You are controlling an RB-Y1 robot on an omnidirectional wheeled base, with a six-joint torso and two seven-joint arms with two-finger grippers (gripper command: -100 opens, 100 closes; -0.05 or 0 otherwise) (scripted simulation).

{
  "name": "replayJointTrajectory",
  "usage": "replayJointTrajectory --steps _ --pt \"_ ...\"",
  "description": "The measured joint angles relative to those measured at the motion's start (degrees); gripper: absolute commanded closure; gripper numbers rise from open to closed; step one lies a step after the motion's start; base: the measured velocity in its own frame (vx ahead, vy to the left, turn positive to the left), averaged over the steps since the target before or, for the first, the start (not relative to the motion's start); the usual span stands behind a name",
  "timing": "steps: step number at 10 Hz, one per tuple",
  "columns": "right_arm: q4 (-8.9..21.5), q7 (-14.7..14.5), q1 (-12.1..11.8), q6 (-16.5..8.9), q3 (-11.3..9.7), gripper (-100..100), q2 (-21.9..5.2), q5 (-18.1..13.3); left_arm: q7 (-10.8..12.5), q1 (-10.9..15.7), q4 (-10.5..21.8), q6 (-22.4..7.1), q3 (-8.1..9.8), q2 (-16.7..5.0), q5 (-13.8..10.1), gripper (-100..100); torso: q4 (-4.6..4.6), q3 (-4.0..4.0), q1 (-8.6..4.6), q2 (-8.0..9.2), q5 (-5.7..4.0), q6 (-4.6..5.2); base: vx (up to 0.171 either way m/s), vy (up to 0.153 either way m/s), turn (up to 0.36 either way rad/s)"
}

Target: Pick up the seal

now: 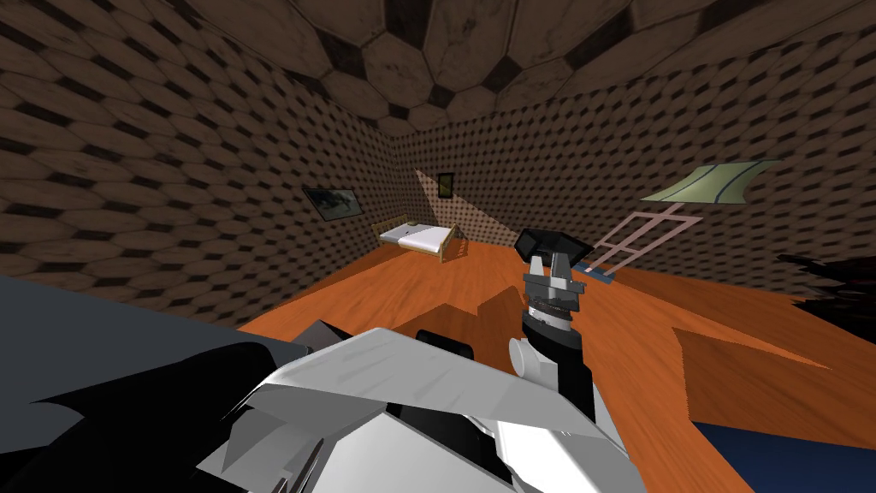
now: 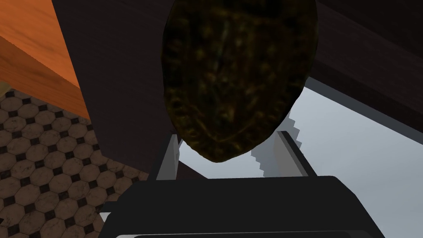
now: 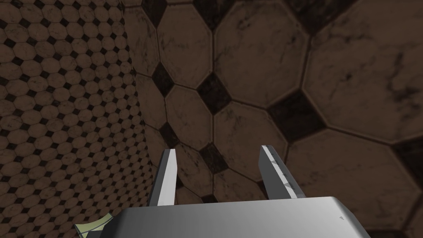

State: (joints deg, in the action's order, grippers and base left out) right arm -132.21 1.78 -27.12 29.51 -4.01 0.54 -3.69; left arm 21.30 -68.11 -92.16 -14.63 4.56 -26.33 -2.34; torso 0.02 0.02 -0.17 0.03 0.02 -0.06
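The seal (image 2: 237, 74) is a dark, mottled brown oval lump, seen close in the left wrist view. Its lower end sits between the two fingers of my left gripper (image 2: 227, 144), which stand open with gaps at its sides; their tips are in view on either side of it. Beyond the seal are a dark flat furniture surface (image 2: 120, 82) and a pale grey surface (image 2: 355, 157). My right gripper (image 1: 552, 261) is raised in front of my chest, pointing up, and its fingers (image 3: 167, 177) stand open with nothing between them.
A dark grey piece of furniture (image 1: 103, 342) lies close at my left. The orange floor (image 1: 667, 377) stretches ahead to a small bed (image 1: 419, 238) by the far wall. A dark blue object (image 1: 787, 458) is at the lower right.
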Motion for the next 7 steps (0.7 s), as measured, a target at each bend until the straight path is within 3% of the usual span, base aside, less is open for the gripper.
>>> replayJointTrajectory --steps 1,2,3,6,7 --pt "0.0 0.0 0.0 0.0 0.0 0 0.0 0.0 0.0 0.0 0.0 0.0 0.00 0.0 0.0 100 -0.01 0.00 0.00 0.00 0.00 0.00 0.000 0.000 0.000" --pt "0.0 0.0 0.0 0.0 0.0 0 0.0 0.0 0.0 0.0 0.0 0.0 0.01 0.0 0.0 0 -0.01 -0.01 0.00 -0.01 0.00 0.00 0.000 0.000 0.000" --pt "0.0 0.0 0.0 0.0 0.0 0 0.0 0.0 0.0 0.0 0.0 0.0 0.01 0.0 0.0 100 -0.01 -0.01 0.00 -0.01 0.00 0.00 0.004 0.000 0.013" --pt "0.0 0.0 0.0 0.0 0.0 0 0.0 0.0 0.8 -2.8 -3.3 -0.5 0.18 -0.8 -0.1 100 -0.02 -0.02 -0.05 -0.02 -0.03 -0.02 0.004 -0.001 0.013" --pt "0.0 0.0 0.0 0.0 0.0 0 0.0 0.0 0.9 -3.0 -3.4 -0.6 0.20 -0.8 -0.1 0 -0.01 -0.02 -0.03 -0.02 -0.01 -0.01 0.000 0.000 0.000"
